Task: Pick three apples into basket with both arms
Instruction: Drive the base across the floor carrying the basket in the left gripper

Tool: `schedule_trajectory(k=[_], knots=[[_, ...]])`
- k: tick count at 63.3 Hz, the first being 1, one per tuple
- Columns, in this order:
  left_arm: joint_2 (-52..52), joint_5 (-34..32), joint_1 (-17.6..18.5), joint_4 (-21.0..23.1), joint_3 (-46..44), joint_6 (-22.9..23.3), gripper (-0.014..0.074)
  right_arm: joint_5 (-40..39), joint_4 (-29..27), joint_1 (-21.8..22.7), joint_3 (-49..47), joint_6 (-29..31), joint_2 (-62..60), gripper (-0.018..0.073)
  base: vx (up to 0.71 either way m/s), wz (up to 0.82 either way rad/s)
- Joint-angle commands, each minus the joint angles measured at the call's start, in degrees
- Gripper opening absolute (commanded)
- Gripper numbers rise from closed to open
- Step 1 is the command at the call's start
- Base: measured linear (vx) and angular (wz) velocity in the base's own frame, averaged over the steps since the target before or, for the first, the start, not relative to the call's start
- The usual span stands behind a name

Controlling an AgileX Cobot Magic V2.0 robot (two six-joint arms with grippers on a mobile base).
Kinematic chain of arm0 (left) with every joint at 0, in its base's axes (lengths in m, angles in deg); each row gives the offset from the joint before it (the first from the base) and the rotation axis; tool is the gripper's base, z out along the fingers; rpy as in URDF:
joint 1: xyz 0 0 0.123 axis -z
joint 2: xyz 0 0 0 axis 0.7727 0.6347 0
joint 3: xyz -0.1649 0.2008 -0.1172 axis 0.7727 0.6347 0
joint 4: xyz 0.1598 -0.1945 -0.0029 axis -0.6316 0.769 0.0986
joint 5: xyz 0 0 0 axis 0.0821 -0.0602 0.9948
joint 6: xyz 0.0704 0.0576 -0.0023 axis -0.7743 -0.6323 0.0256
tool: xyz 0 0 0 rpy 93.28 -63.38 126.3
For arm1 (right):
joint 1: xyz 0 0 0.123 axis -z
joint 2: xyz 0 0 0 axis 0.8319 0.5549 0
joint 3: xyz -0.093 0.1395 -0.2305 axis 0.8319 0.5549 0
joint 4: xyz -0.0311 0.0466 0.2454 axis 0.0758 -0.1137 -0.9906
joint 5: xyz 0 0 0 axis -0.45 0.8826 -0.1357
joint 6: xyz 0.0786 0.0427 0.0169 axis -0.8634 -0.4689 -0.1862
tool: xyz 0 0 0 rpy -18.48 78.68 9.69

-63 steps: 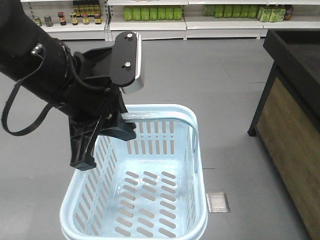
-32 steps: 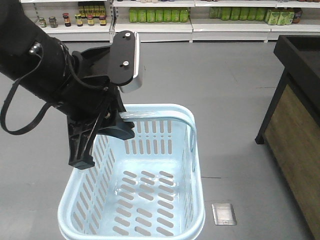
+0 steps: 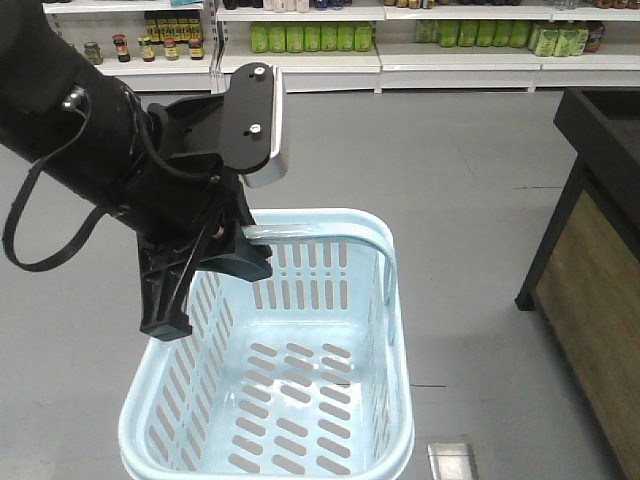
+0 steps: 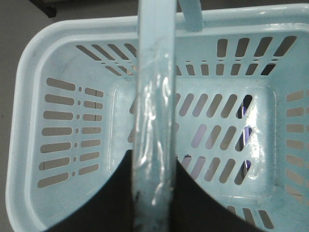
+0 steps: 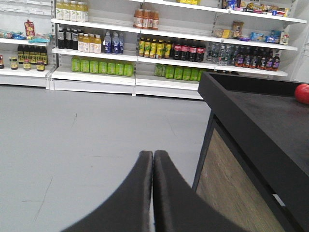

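The pale blue slotted basket [image 3: 300,400] hangs above the floor [image 3: 480,200] at near centre. Its arched handle [image 4: 153,72] is clamped in the left gripper [image 3: 210,278]. One red apple [image 5: 302,93] lies on the black counter [image 5: 251,111], far right.

place: shop | evidence: shelves [image 5: 145,53] of bottled drinks [image 5: 101,66]

We see smooth, glossy pale-blue plastic on the basket [image 3: 396,330], crinkly clear film wrapped round its handle [image 4: 154,96], matt black plastic on the right end effector [image 5: 153,157], a matt black desk [image 5: 251,111] top over wood-grain panelling, and a smooth grey floor [image 5: 72,145].
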Motion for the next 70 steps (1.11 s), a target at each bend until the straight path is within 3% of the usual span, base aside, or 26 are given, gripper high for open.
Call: schedule_trajectory(k=[1, 70], knots=[[-2.2, -1.8, 0.2, 2.4, -1.8, 0.5, -0.0007, -4.3, 0.1, 0.1, 0.6, 0.2, -1.0, -0.0009, 0.21, 0.07], [-2.2, -1.8, 0.2, 2.4, -1.8, 0.5, -0.0006, -4.3, 0.1, 0.1, 0.6, 0.2, -1.0, -0.0009, 0.21, 0.03]])
